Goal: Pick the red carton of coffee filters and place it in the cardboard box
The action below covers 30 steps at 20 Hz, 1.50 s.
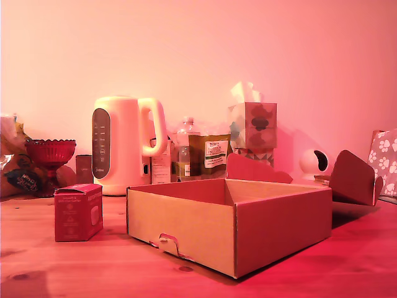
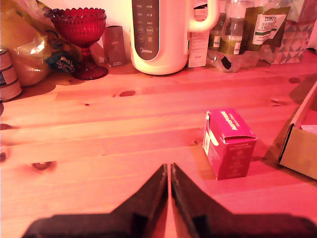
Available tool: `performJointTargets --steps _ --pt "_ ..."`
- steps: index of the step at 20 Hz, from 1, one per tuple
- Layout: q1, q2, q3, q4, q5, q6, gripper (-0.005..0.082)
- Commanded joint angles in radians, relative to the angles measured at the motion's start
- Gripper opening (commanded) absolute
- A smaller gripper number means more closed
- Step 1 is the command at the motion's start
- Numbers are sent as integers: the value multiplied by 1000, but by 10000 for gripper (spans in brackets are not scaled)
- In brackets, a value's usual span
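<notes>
The red carton of coffee filters (image 1: 78, 212) stands on the wooden table at the exterior view's left, just beside the cardboard box (image 1: 229, 223), a wide shallow brown box with open flaps and a tab slot in its near side. In the wrist view the red carton (image 2: 228, 144) sits upright on the wood, with a corner of the cardboard box (image 2: 300, 144) beyond it at the frame's edge. My gripper (image 2: 169, 171) is shut with its dark fingers pressed together, holding nothing, a short way from the carton. The gripper does not show in the exterior view.
Along the back stand a white kettle (image 1: 126, 144), a red glass bowl (image 1: 50, 153), bottles and packets (image 1: 209, 153), a patterned tissue box (image 1: 253, 125) and a small white camera (image 1: 315, 162). A paw-print cushion (image 1: 386, 159) is at the exterior view's right.
</notes>
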Motion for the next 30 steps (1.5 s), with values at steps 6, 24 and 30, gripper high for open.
performJointTargets --steps 6,24,30 --pt "2 -7 49 221 169 -119 -22" --pt "-192 759 312 261 282 -126 11" --pt "-240 920 341 368 211 -209 760"
